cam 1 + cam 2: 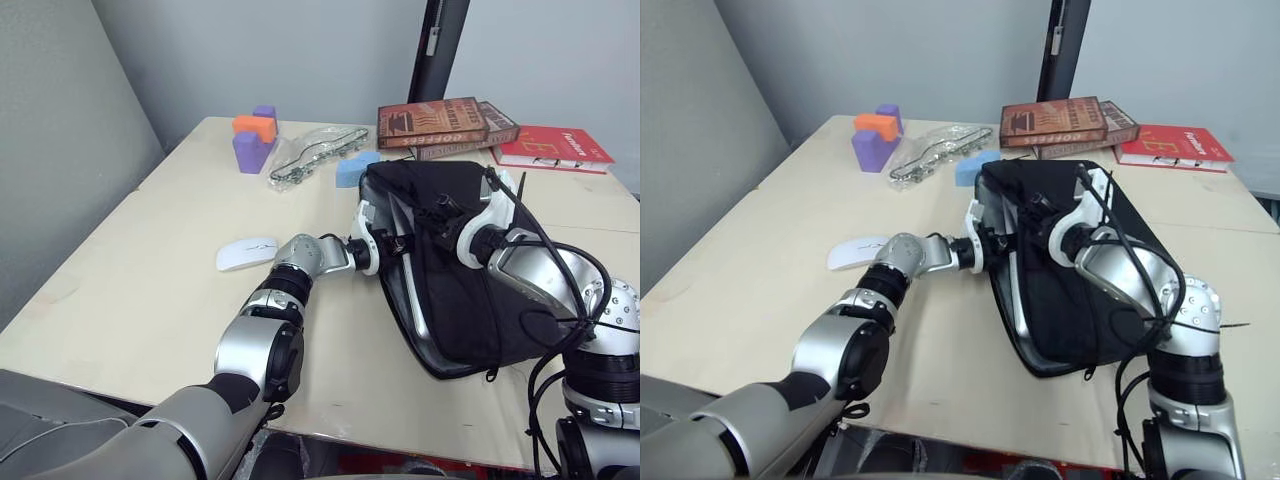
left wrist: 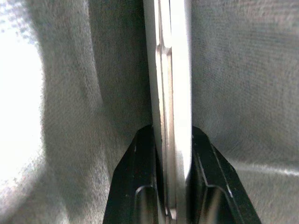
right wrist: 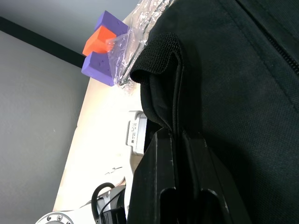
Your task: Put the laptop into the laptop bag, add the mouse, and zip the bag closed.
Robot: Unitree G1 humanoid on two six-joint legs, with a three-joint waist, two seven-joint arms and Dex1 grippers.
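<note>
Left eye view: bag lies flat on the counter, right of centre, long axis running near-far, tilted a bit to the near right. Its open mouth faces left. Laptop is inside the bag, only a silver edge strip showing along the left opening, same near-far axis. Left pincer reaches into the mouth from the left. Right pincer sits on top of the bag at its far part. Mouse lies on the counter left of the bag, well apart from it, just beside the left arm, long axis left-right. Far side: purple and orange blocks, a clear plastic bag, a blue block touching the bag's far corner, brown books, a red book.

Right eye view: same layout; laptop edge visible along the bag's left opening.

Left wrist view: left pincer opening around the laptop's thin silver edge, one black finger on each side, grey bag lining all around.

Right wrist view: right pincer clamped on a fold of the bag's black fabric with a strap end above it. Blocks and plastic bag beyond.
</note>
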